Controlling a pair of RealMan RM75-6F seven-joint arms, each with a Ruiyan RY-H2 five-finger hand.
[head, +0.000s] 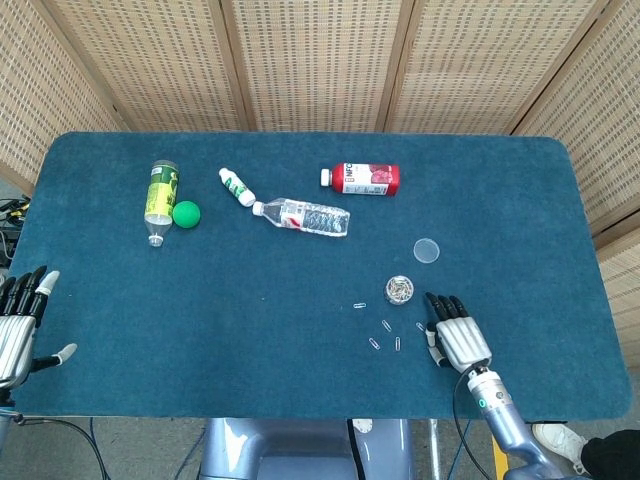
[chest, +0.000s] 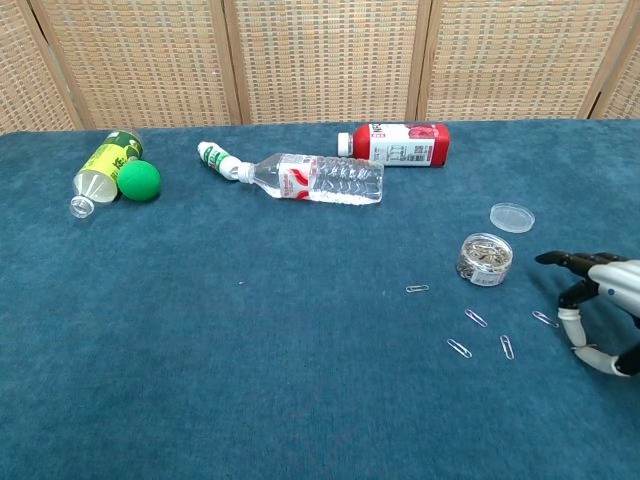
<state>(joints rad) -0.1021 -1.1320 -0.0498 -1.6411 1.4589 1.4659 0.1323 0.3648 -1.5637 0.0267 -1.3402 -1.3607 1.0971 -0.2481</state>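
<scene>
My right hand (head: 455, 337) (chest: 603, 305) hovers low over the blue cloth at the front right, pinching a paper clip. Its thumb and one finger (chest: 572, 322) curve down to meet beside another paper clip (chest: 544, 319). Several more paper clips (chest: 476, 318) (head: 386, 325) lie loose just left of it. A small clear jar of paper clips (head: 400, 289) (chest: 485, 258) stands open beyond them, its lid (head: 427, 250) (chest: 512, 217) lying flat further back. My left hand (head: 20, 325) stays at the front left edge, fingers spread and nothing in it; only the head view shows it.
At the back lie a red-labelled bottle (head: 361, 178) (chest: 395, 143), a clear water bottle (head: 302, 216) (chest: 315, 178), a small white bottle (head: 236, 186) and a green-labelled bottle (head: 160, 198) (chest: 103, 170) touching a green ball (head: 186, 213) (chest: 139, 181). Woven screens (head: 320, 60) stand behind the table (head: 250, 340).
</scene>
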